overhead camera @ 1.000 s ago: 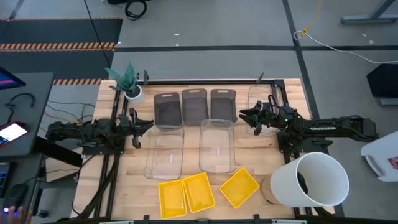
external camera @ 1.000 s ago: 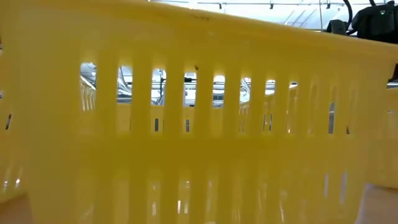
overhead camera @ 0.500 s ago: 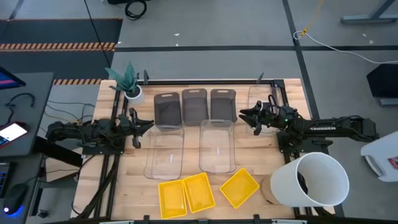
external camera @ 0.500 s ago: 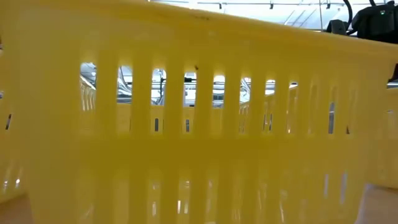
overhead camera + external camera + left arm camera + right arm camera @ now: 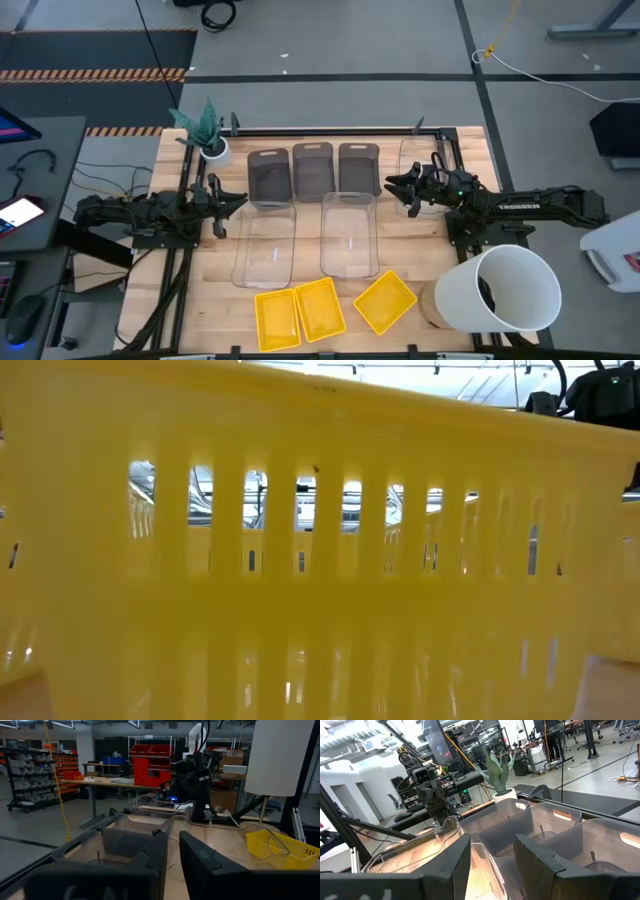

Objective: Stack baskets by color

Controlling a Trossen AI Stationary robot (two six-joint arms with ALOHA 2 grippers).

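Three dark grey baskets [image 5: 312, 170] stand side by side at the table's far middle. Two clear baskets [image 5: 350, 232] lie nearer, and a third clear one [image 5: 418, 160] sits at the far right. Three yellow baskets [image 5: 320, 308] lie along the near edge; the slotted wall of a yellow basket [image 5: 320, 560] fills the low view. My left gripper [image 5: 238, 203] hovers level at the left, its fingers [image 5: 150, 865] a narrow gap apart around nothing. My right gripper [image 5: 392, 186] hovers level beside the third clear basket, open and holding nothing [image 5: 492, 860].
A lamp with a big white shade [image 5: 510, 290] stands at the near right corner. A small white pot with a green plant [image 5: 212, 145] sits at the far left corner. Bare wood lies between the clear baskets and each arm's base.
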